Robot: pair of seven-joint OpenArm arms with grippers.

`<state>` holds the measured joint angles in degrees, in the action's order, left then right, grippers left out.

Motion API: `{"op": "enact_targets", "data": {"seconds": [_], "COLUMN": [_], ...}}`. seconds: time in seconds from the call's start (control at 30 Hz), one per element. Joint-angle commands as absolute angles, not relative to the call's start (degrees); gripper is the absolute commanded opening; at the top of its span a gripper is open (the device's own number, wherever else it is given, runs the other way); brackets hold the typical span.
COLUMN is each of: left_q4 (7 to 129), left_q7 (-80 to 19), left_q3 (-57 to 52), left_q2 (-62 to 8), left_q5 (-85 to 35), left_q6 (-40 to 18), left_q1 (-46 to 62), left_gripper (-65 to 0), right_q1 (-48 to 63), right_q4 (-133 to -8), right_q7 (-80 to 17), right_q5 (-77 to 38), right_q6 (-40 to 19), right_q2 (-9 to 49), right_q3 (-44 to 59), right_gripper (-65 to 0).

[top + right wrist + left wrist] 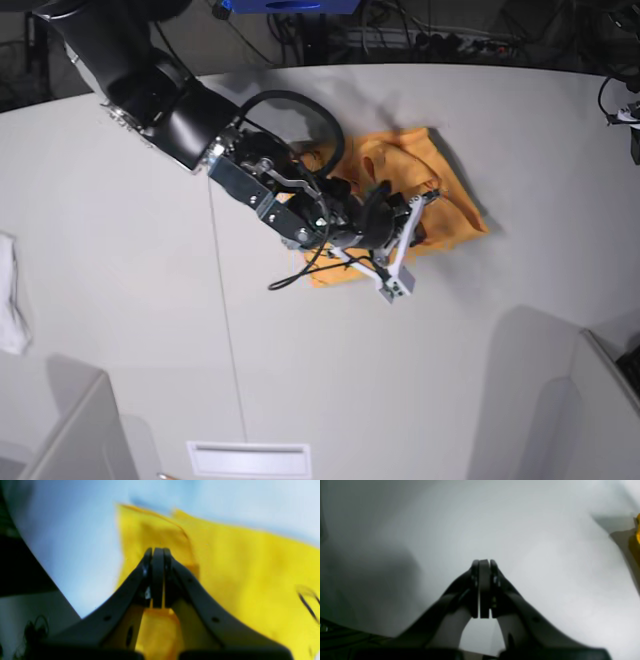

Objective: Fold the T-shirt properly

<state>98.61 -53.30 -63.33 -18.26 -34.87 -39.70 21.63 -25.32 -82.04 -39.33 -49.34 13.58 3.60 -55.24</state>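
Observation:
The orange-yellow T-shirt (455, 215) lies bunched in a rough rectangle on the white table (300, 380), a little right of the middle. In the right wrist view the T-shirt (250, 567) fills the right side, with a folded flap at its left and a bit of black lettering (308, 605) at the right edge. My right gripper (157, 552) is shut on the T-shirt, holding part of it above the table. In the base view the right gripper (412, 215) is over the shirt's middle. My left gripper (484, 562) is shut and empty over bare table. A sliver of the T-shirt (638, 530) shows at that view's right edge.
A small white cloth (12, 300) lies at the table's left edge. Grey panels stand at the front left (70, 430) and front right (605, 410). Cables (620, 100) hang at the far right. Part of the left arm shows at the base view's far right edge.

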Motion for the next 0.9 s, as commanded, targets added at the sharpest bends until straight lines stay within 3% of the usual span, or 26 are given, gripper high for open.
{"op": "enact_targets", "data": {"seconds": [0.0,0.2,0.43,0.87], "left_q4": [99.47,99.47,99.47,99.47], "left_q7": [-52.26,-52.18,-52.18,-52.18], "left_q3": [-63.87,-63.60,-63.60,-63.60], "left_q2": [-19.47,-19.47,-19.47,-19.47], "left_q5": [-35.65,-35.74,-35.65,-35.74], "left_q6": [-40.00,-40.00,-40.00,-40.00], "left_q1": [21.93,21.76,21.85,21.85], "left_gripper": [-65.0,-65.0,-65.0,-65.0], "right_q1": [-25.98,-22.46,-19.03,-14.11], "right_q4": [-83.82,-85.05,-88.22,-90.51], "right_q7": [-39.16,-39.08,-39.25,-38.90], "right_q5": [-49.98,-50.24,-49.98,-49.98], "right_q6": [13.32,13.32,13.23,12.97], "right_q2": [3.56,9.27,11.91,9.54], "right_q3": [-54.99,-54.46,-51.12,-51.38], "right_gripper": [-65.0,-65.0,-65.0,-65.0]}}
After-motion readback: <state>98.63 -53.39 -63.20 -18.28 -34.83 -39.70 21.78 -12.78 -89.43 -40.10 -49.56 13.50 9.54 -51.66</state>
